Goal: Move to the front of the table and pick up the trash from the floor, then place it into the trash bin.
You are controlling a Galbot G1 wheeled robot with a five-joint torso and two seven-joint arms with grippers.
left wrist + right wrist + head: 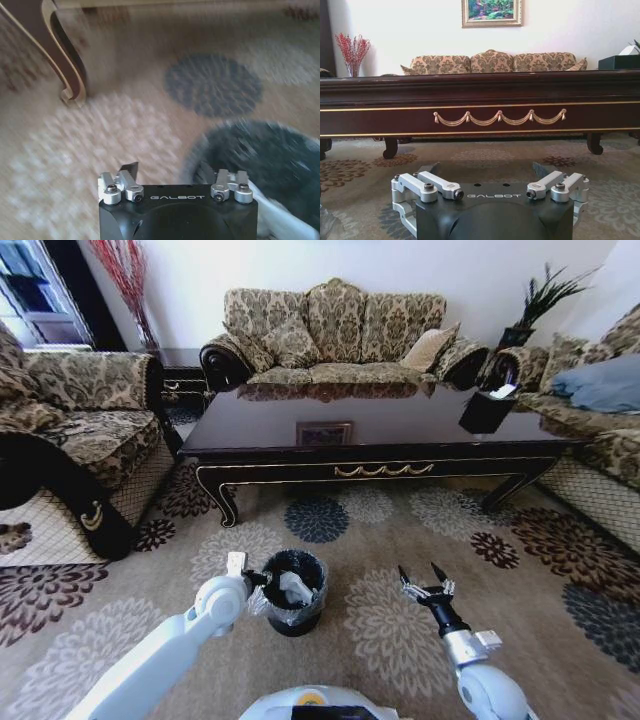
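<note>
Before the glossy dark-wood coffee table [380,430], crumpled white tissue [295,588], judged light, soft and best pinched at a raised fold, is seen inside the black lined bin [293,592], beside the spread-fingered left gripper [252,574]; the right gripper [424,578] is held wide.

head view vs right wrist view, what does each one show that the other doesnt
Head view alone: the trash bin on the rug with white trash inside, the left hand beside its rim, and the armchair to the left.

Right wrist view alone: the framed painting on the wall above the sofa.

Both: the table with its gold scroll ornament, the sofa, the black tissue box, and the open right hand.
</note>
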